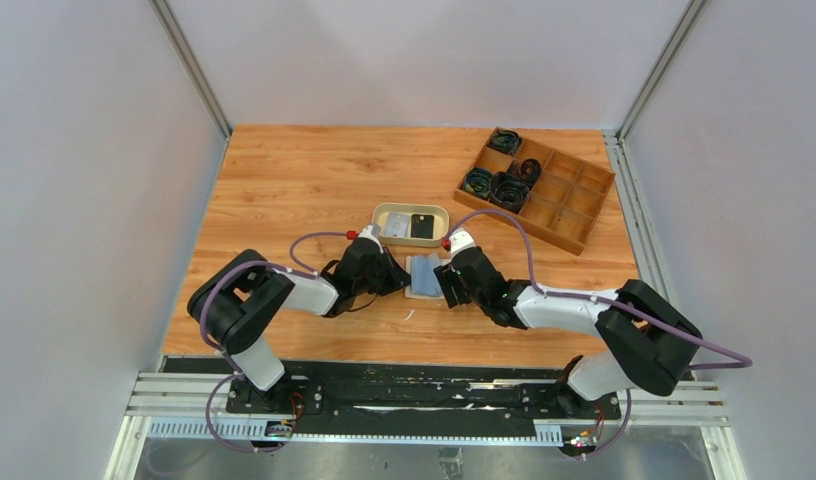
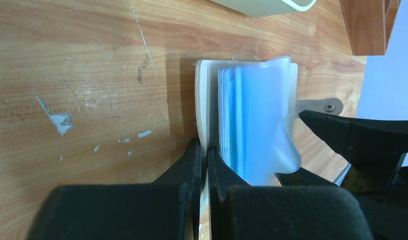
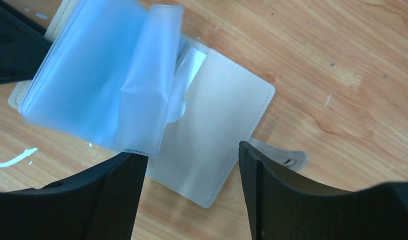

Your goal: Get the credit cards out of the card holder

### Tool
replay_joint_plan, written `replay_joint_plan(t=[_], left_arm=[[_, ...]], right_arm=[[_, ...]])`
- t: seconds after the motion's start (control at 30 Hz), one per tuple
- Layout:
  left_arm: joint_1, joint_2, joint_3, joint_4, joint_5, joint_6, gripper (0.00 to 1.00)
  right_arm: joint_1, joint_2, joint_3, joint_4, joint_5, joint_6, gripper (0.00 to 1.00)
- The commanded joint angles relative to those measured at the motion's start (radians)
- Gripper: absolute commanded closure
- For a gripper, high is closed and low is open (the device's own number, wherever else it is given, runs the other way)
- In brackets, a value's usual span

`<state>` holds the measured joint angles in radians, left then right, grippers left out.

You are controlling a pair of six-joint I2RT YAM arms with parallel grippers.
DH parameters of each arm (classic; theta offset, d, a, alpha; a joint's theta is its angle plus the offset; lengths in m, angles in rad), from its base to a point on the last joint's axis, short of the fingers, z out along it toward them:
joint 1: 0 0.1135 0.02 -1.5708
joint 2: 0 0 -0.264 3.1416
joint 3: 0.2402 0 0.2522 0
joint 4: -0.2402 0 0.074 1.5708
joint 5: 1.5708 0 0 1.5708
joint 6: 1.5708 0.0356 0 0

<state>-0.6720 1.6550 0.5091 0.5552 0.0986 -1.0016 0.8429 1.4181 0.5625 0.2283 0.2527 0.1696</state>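
At the middle of the table [image 1: 304,180], just in front of the oval dish [image 1: 411,224], your card holder [image 1: 424,277] lies open, its clear sleeves [image 3: 142,90] tinted pale blue. Your left gripper [image 2: 207,150] is clamped on its cream edge; your right gripper [image 3: 191,152] stands wide open above the other leaf, holding nothing.

The cream card holder [image 3: 217,115] lay open on the wooden surface [image 3: 342,60], one leaf flat, its clear sleeves fanned upward; those sleeves were tinted pale blue.
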Motion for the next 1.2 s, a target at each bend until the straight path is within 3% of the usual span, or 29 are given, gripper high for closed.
replay_joint_plan(t=[0.0,0.23,0.37,0.47,0.63,0.8,1.17], left_arm=[[-0.015,0.046,0.0,-0.094,0.006,0.049,1.0],[-0.015,0.049,0.006,-0.094,0.013,0.052,1.0],[-0.015,0.035,0.002,-0.095,0.013,0.055,1.0],[-0.015,0.008,0.007,-0.115,0.005,0.064,1.0],[-0.015,-0.053,0.017,-0.183,-0.034,0.096,1.0],[-0.017,-0.089,0.023,-0.213,-0.053,0.106,1.0],[-0.038,-0.099,0.034,-0.213,-0.061,0.095,1.0]], right_arm=[[0.012,-0.015,-0.01,0.027,0.099,0.024,0.3],[0.002,-0.037,0.003,-0.02,0.21,0.042,0.3],[-0.013,-0.092,-0.004,-0.046,0.178,0.038,0.29],[-0.015,-0.143,0.005,-0.067,0.108,0.019,0.29],[-0.015,-0.198,0.034,-0.048,-0.14,0.002,0.28],[-0.011,-0.106,0.154,-0.078,-0.338,0.123,0.28],[-0.008,0.126,0.323,-0.201,-0.229,0.265,0.28]])
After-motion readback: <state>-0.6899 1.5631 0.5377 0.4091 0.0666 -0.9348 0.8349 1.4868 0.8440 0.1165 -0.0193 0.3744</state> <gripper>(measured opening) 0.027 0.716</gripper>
